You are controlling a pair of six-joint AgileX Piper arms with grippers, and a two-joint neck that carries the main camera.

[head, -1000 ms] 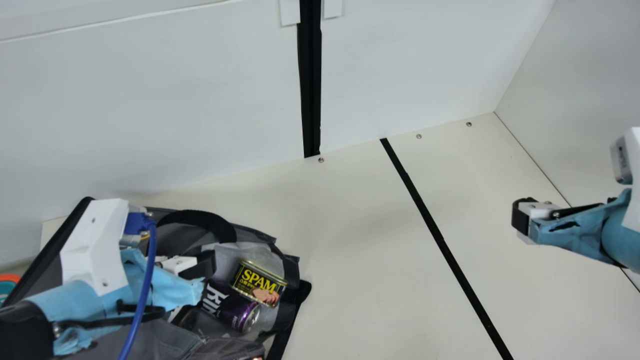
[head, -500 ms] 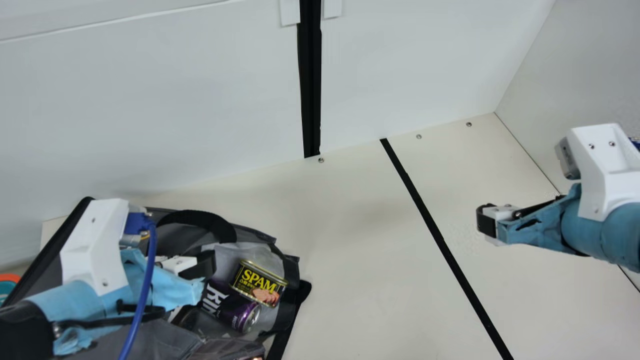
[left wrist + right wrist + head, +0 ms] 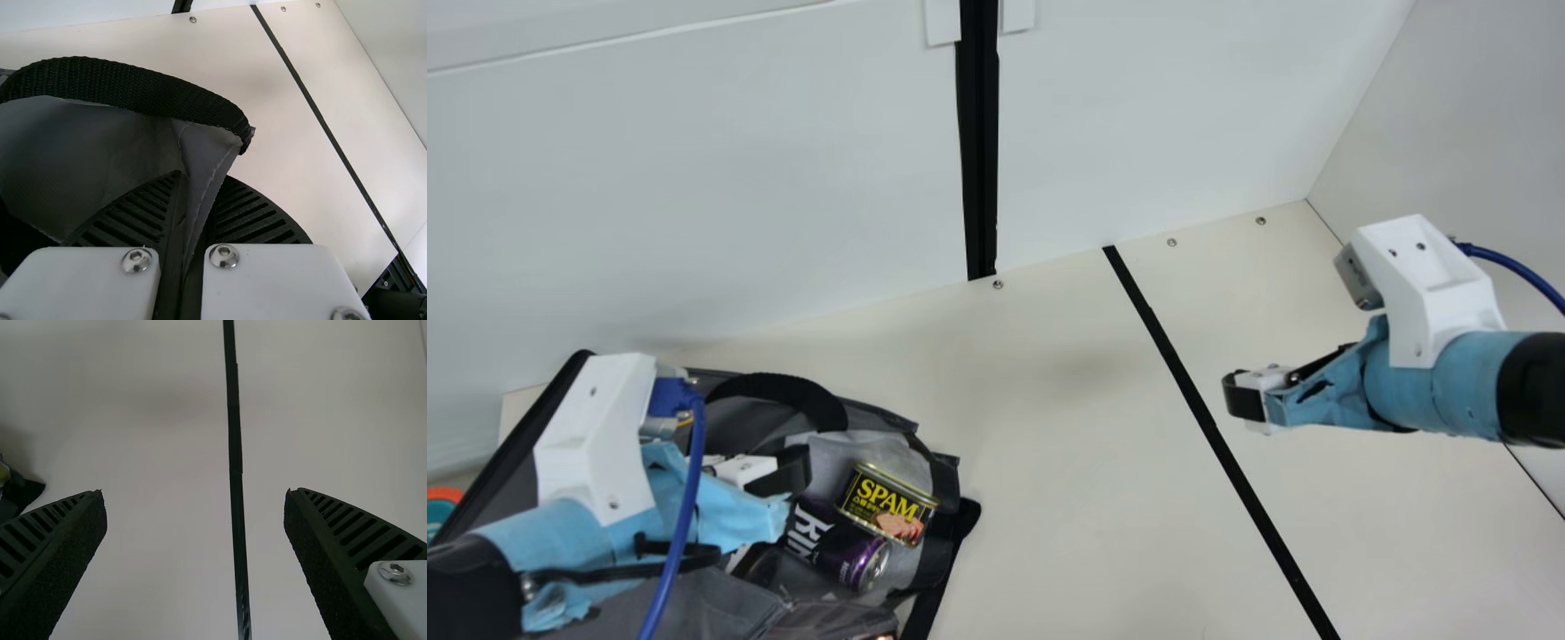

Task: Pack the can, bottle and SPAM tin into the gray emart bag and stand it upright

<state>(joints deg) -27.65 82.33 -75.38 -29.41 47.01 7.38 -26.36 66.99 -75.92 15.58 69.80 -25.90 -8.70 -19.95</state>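
Bag (image 3: 711, 600) lies slumped at the left of the main view, a lay that seems to let goods slide in from the side. Its webbing handle (image 3: 133, 87) arches up by the left gripper (image 3: 201, 175), whose fingers are pinched together on a fold of gray cloth at the bag's edge. That hold probably serves to steady the soft wall and keep the mouth from sagging; it should also give a purchase for raising the bag.

Just right of that grip, a dark rounded form (image 3: 758, 565) might be the bottle; I cannot tell. Beside it the can (image 3: 840, 551) lies on its side within the bag, and the tin (image 3: 887, 504) sits against it, label up, near the opening. With both in so loosely, I judge the packing nearly done and the standing-up still to do. Tipping may well make them drop toward the bottom, or spill if the mouth dips.

Farther right, beyond the black strip (image 3: 1175, 356), the right gripper (image 3: 195, 493) is well apart from the bag, its fingers spread around nothing. Held so, it looks ready to take the far edge or the handle, so that two grips can share the lift.
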